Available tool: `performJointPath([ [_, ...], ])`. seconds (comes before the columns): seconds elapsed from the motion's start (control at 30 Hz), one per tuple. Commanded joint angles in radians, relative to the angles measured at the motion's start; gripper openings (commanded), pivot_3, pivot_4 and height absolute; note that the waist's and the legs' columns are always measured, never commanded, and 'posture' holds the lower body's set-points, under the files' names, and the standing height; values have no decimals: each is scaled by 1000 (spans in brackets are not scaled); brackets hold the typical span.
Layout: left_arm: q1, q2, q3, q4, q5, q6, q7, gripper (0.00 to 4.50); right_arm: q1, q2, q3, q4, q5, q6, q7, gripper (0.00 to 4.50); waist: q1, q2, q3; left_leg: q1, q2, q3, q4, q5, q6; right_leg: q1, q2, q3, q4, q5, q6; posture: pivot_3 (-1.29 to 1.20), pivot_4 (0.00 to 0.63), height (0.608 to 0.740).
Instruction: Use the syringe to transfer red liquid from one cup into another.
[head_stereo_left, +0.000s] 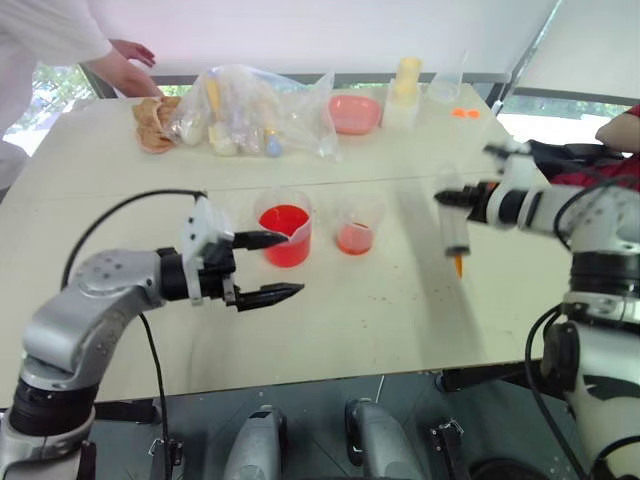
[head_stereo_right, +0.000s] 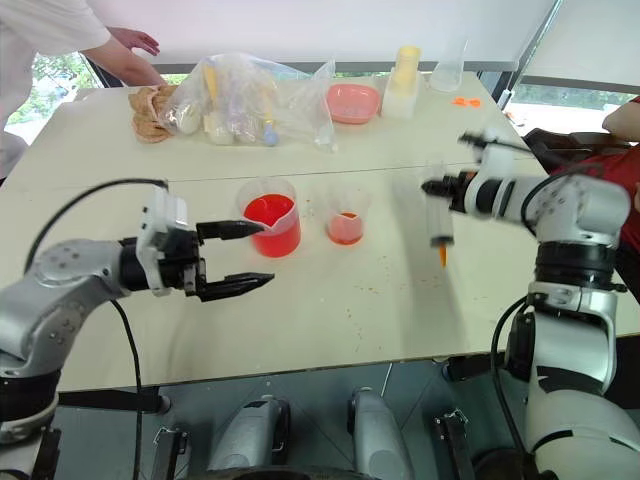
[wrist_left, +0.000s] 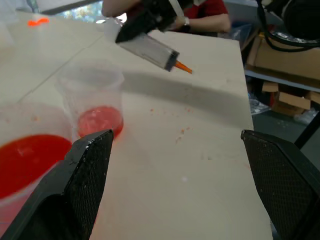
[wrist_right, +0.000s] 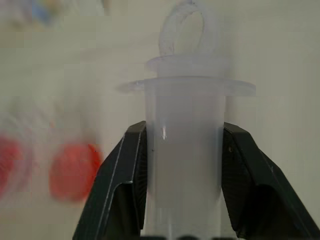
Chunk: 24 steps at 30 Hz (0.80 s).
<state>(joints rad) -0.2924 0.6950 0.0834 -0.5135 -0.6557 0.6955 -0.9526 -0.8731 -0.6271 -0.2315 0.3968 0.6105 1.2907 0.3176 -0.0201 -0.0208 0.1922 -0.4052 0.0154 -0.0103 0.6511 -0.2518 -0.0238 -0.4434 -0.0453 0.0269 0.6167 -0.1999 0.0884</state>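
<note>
My right gripper (head_stereo_left: 452, 198) is shut on the syringe (head_stereo_left: 456, 237), a clear barrel hanging over the table's right side with its orange tip down. In the right wrist view both fingers clamp the syringe (wrist_right: 185, 145) just below its flange. The wider spouted cup (head_stereo_left: 285, 230) holds vivid red liquid (head_stereo_left: 284, 222). To its right stands the smaller clear cup (head_stereo_left: 356, 227) with a little red liquid at its base. My left gripper (head_stereo_left: 290, 265) is open with nothing in it, just in front of the spouted cup and apart from it.
At the back of the table (head_stereo_left: 400, 320) lie a clear plastic bag of items (head_stereo_left: 250, 110), a pink bowl (head_stereo_left: 352, 112), a pale bottle (head_stereo_left: 403, 88) and a clear cup (head_stereo_left: 445, 85). A person's hand (head_stereo_left: 128, 60) rests at the far left corner.
</note>
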Motion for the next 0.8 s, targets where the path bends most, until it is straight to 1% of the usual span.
performJointPath([
  [0.03, 33, 0, -25, -18, 39, -60, 13, 4270, -1, 23, 19, -3, -25, -5, 20, 1414, -2, 0, 0, 0, 0, 0, 0, 0, 0, 0, 0, 0, 0, 0, 0, 0, 150, 740],
  [0.17, 58, 2, -40, -9, 46, -79, 12, 4270, 6, 32, 43, 18, -61, -19, 40, 1414, 3, 0, 0, 0, 0, 0, 0, 0, 0, 0, 0, 0, 0, 0, 0, 0, 150, 740],
  [0.33, 77, -9, -70, 1, 70, -107, 24, 4270, 1, 42, 29, 71, -99, -34, 33, 1414, 4, 0, 0, 0, 0, 0, 1, 0, 0, 1, 0, 0, -2, 0, 0, 0, 150, 740],
  [0.4, 74, -11, -73, 4, 67, -109, 28, 4321, 1, 46, 23, 70, -102, -32, 32, 2474, 4, 0, 0, 0, 0, 0, 1, 0, 0, 1, 0, 0, -2, 0, 0, 0, 150, 740],
  [0.43, 74, -11, -73, 6, 67, -110, 28, 4321, 3, 48, 21, 66, -103, -29, 32, 2881, 4, 0, 0, 0, 0, 0, 1, 0, 0, 1, 0, 0, -2, 0, 0, 0, 150, 740],
  [0.47, 73, -12, -72, 9, 65, -109, 29, 4321, 7, 48, 22, 55, -107, -28, 33, 3390, 3, 0, 0, 0, 0, 0, 1, 0, 0, 1, 0, 0, -2, 0, 0, 0, 150, 740],
  [0.53, 72, -13, -67, 16, 59, -106, 31, 4321, 20, 44, 23, 25, -105, -26, 45, 4474, 3, 0, 0, 0, 0, 0, 1, 0, 0, 1, 0, 0, -2, 0, 0, 0, 150, 740],
  [0.67, 82, -16, -53, 32, 53, -100, 45, 4321, 51, 17, 23, -47, -93, -8, 77, 4474, 5, 0, 0, 0, 0, 0, 1, 0, 0, 1, 0, 0, -2, 0, 0, 0, 150, 740],
  [0.8, 100, -25, -13, 47, 43, -97, 82, 4321, 125, -61, 77, -207, -79, -44, 187, 4474, 7, 0, 0, -1, 0, 0, 1, 0, 0, 1, -1, 0, -2, 0, 0, 0, 150, 740],
])
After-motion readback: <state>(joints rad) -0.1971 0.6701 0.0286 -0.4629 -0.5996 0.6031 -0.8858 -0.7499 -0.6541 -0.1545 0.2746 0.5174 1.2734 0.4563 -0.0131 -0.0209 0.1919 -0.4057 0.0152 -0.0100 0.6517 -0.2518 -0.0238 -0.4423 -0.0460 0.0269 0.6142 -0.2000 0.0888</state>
